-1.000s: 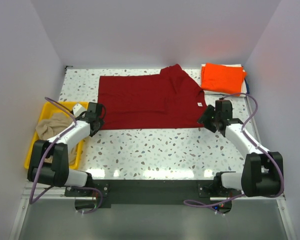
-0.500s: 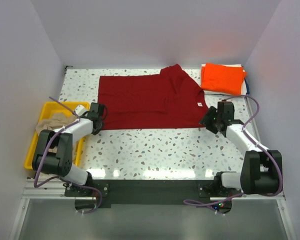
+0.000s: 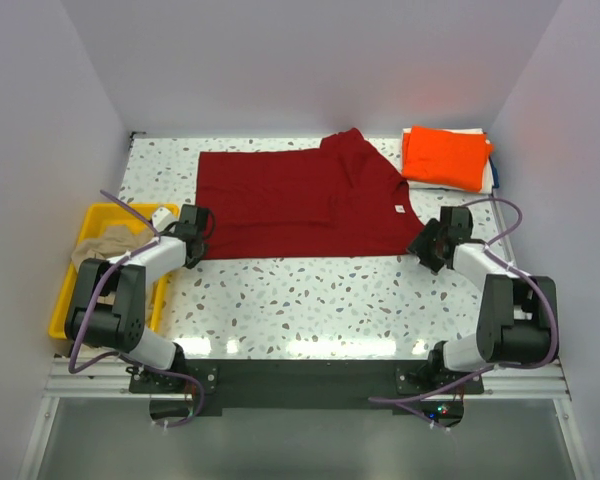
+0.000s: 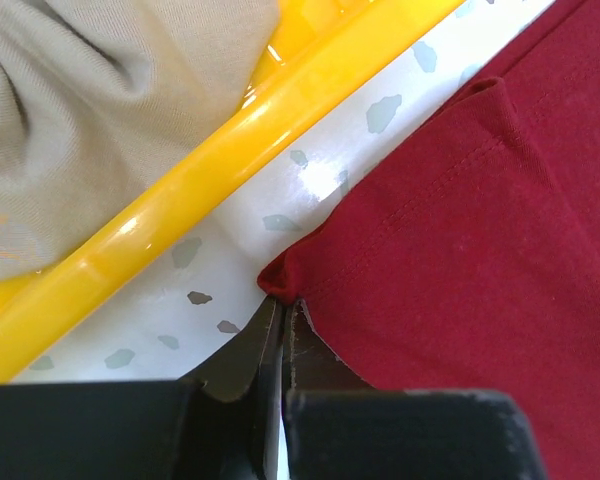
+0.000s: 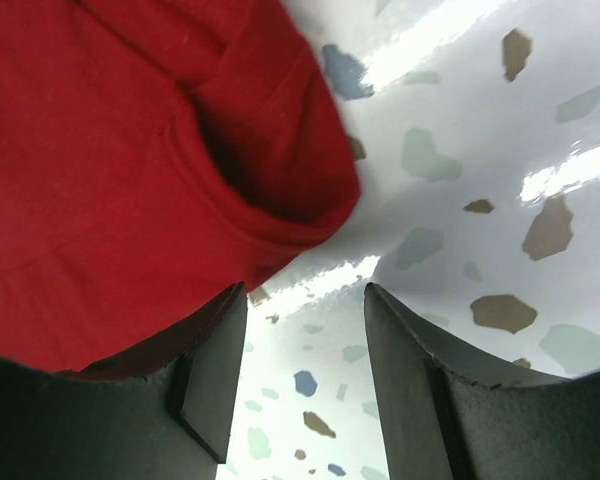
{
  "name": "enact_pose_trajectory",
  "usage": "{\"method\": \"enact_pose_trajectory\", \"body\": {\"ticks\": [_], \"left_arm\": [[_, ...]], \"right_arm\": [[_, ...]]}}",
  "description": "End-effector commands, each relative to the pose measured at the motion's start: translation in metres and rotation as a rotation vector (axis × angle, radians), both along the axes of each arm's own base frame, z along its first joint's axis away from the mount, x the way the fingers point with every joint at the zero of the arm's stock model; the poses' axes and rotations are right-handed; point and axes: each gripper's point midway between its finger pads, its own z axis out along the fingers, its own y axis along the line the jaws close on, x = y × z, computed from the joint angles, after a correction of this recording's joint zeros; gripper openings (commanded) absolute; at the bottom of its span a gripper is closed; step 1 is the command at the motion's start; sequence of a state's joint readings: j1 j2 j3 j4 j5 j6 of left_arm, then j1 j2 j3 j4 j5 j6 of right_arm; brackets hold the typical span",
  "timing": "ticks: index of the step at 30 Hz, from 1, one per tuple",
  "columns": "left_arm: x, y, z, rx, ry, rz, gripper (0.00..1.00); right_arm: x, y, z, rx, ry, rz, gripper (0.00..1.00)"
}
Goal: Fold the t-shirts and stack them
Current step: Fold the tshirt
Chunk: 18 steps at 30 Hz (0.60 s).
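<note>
The dark red t-shirt (image 3: 300,200) lies spread flat across the back half of the table, its white neck label to the right. My left gripper (image 3: 195,236) sits at the shirt's near left corner. In the left wrist view the left gripper (image 4: 283,302) is shut on that corner of the red cloth (image 4: 480,250). My right gripper (image 3: 427,243) is at the shirt's near right corner. In the right wrist view the right gripper (image 5: 305,292) is open, with only bare table between its fingers and the red hem (image 5: 110,150) just ahead to the left. An orange t-shirt (image 3: 445,157) lies folded at the back right.
A yellow tray (image 3: 65,300) stands at the left edge with a crumpled beige t-shirt (image 3: 105,248) in it. In the left wrist view the tray's rim (image 4: 230,150) runs close beside the gripped corner. White walls enclose the table on three sides.
My left gripper has shut on the red t-shirt's near left corner. The right gripper has shifted slightly toward the shirt's near right corner and stayed open.
</note>
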State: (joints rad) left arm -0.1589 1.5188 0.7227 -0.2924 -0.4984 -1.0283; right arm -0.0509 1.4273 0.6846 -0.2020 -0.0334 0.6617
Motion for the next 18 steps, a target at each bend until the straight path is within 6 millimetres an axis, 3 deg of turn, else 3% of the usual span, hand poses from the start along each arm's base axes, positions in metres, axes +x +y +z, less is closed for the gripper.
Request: {"method": "enact_pose_trajectory", "body": {"ticks": [1, 9, 12, 14, 16, 18], "left_arm": [[0.016, 0.003, 0.013, 0.019, -0.055, -0.007, 0.0], [0.015, 0.003, 0.016, 0.021, -0.06, -0.016, 0.0], [0.014, 0.003, 0.016, 0.023, -0.056, -0.019, 0.0], [0.014, 0.003, 0.017, 0.021, -0.06, -0.021, 0.0], [0.013, 0.002, 0.02, 0.019, -0.062, -0.025, 0.0], [0.013, 0.003, 0.023, 0.025, -0.064, -0.024, 0.0]], "right_arm": [[0.018, -0.016, 0.003, -0.03, -0.053, -0.067, 0.53], [0.039, -0.013, -0.001, -0.001, -0.07, -0.082, 0.42], [0.04, -0.015, -0.004, -0.006, -0.059, -0.086, 0.24], [0.039, -0.015, -0.004, -0.01, -0.049, -0.087, 0.08], [0.037, -0.016, -0.001, -0.015, -0.043, -0.091, 0.01], [0.033, -0.019, 0.007, -0.035, -0.033, -0.088, 0.0]]}}
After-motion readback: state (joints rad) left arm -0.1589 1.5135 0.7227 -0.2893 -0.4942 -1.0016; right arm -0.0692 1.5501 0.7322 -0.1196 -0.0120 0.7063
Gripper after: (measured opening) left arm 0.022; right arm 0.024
